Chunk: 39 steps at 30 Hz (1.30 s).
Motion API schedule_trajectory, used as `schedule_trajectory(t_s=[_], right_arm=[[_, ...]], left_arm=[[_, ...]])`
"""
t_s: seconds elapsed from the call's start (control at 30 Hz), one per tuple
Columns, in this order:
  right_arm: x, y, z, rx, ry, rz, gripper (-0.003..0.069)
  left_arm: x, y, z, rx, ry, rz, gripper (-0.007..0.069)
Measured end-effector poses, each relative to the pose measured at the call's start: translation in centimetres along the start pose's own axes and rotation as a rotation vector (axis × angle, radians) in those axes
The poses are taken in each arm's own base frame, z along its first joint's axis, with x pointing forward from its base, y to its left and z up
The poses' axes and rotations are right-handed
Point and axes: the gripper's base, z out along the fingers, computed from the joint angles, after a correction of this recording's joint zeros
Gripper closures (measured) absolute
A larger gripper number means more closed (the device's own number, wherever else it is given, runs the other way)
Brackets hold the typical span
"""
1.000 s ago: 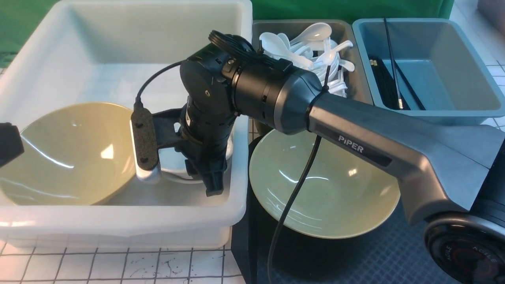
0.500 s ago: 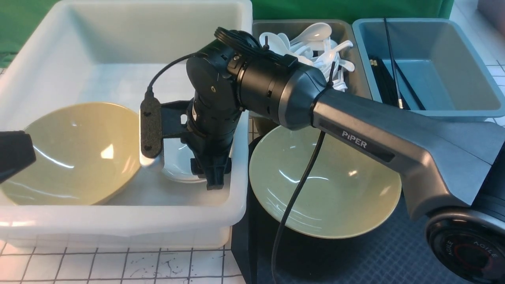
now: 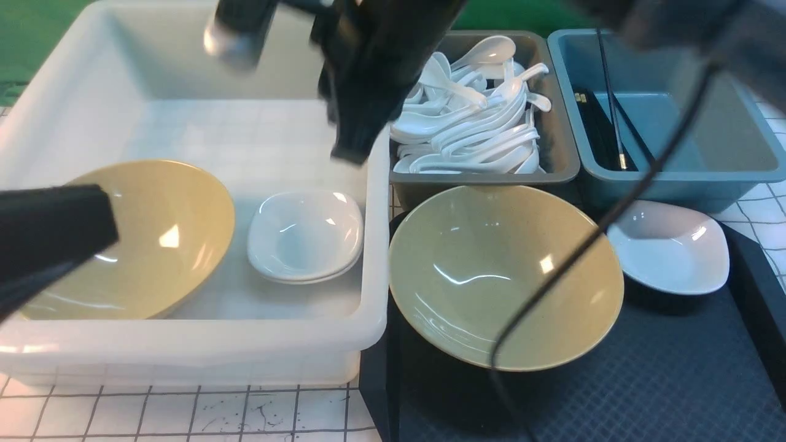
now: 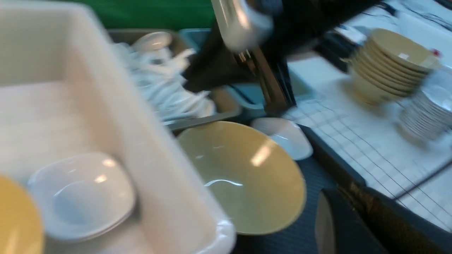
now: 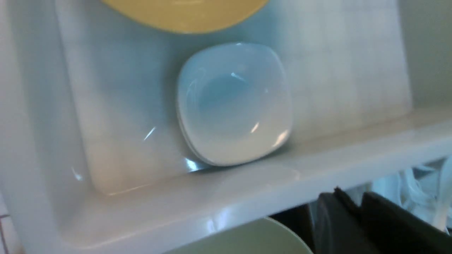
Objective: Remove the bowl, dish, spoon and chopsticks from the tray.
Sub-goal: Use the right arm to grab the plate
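An olive-yellow bowl (image 3: 506,276) (image 4: 243,176) stands on the black tray (image 3: 645,368) beside a white dish (image 3: 669,245) (image 4: 282,135). My right gripper (image 3: 351,153) (image 5: 353,201) hangs blurred above the white tub's right wall, fingers together and empty. Below it a stack of white dishes (image 3: 305,236) (image 5: 235,102) rests in the tub. My left gripper (image 3: 107,227) (image 4: 348,208) is shut and empty over the tub's left side, in front of a second yellow bowl (image 3: 166,239). Several spoons (image 3: 473,123) fill the grey bin. Chopsticks (image 3: 614,116) lie in the blue bin.
The deep white tub (image 3: 374,245) stands left of the tray, with the grey bin (image 3: 562,153) and blue bin (image 3: 706,166) behind the tray. The right arm's cable (image 3: 552,288) hangs across the tray's bowl. Stacked bowls (image 4: 392,67) and plates (image 4: 430,109) stand off to the side.
My right arm has risen out of the tub towards the back, its jaws closing, and it no longer covers the tray. The left gripper has slid rightward over the tub's bowl.
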Motion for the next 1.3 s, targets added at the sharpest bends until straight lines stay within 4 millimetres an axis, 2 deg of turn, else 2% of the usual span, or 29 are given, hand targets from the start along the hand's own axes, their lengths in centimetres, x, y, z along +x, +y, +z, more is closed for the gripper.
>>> schedule_trajectory(t_s=[0.1,0.2,0.27,0.3,0.37,0.43,0.5,0.6,0.7,0.77,0.87,0.93,1.07,1.13,1.3], right_arm=[[1.5,-0.4,-4.3,0.025,-0.029,0.113,0.0627],[5.2,-0.5,-8.0,0.058,0.006,0.195,0.0634],[6.8,-0.4,-8.8,0.072,0.032,0.222,0.0634],[9.8,-0.3,-9.6,0.089,0.093,0.265,0.0634],[12.6,-0.2,-9.4,0.094,0.162,0.307,0.0634],[15.9,0.0,-8.4,0.087,0.261,0.361,0.0634],[18.4,0.0,-7.1,0.072,0.347,0.408,0.0633],[22.5,0.0,-4.5,0.028,0.494,0.466,0.062],[25.3,0.0,-1.8,-0.003,0.544,0.438,0.0582],[26.7,0.3,0.2,-0.034,0.551,0.36,0.0532],[28.2,0.9,2.9,-0.059,0.524,0.229,0.0427],[28.9,1.0,4.9,-0.049,0.485,0.171,0.0319],[29.4,0.3,6.5,-0.02,0.454,0.17,0.0184],[29.7,0.0,7.1,-0.012,0.448,0.175,0.0148],[30.0,-0.5,8.7,0.01,0.426,0.15,0.0132]], left_arm=[[0.1,-0.8,0.1,0.09,0.012,0.074,0.0625],[0.3,-1.6,0.4,0.182,0.039,0.123,0.0625],[0.3,-1.8,0.7,0.212,0.054,0.132,0.0625],[0.3,-2.1,1.2,0.246,0.063,0.137,0.0625],[0.3,-2.1,1.7,0.263,0.073,0.142,0.0625],[0.3,-2.2,2.4,0.28,0.091,0.132,0.0625],[0.3,-2.2,2.9,0.288,0.103,0.127,0.0625],[0.3,-2.3,3.4,0.298,0.117,0.119,0.0625],[0.3,-2.3,3.5,0.301,0.116,0.125,0.0625],[0.3,-2.3,3.5,0.304,0.116,0.121,0.0625],[0.3,-2.3,3.4,0.306,0.121,0.122,0.0625],[0.3,-2.3,3.4,0.308,0.123,0.121,0.0625],[0.4,-2.4,3.4,0.31,0.126,0.122,0.0625],[0.4,-2.4,3.4,0.31,0.127,0.122,0.0625],[0.4,-2.4,3.4,0.31,0.128,0.122,0.0625]])
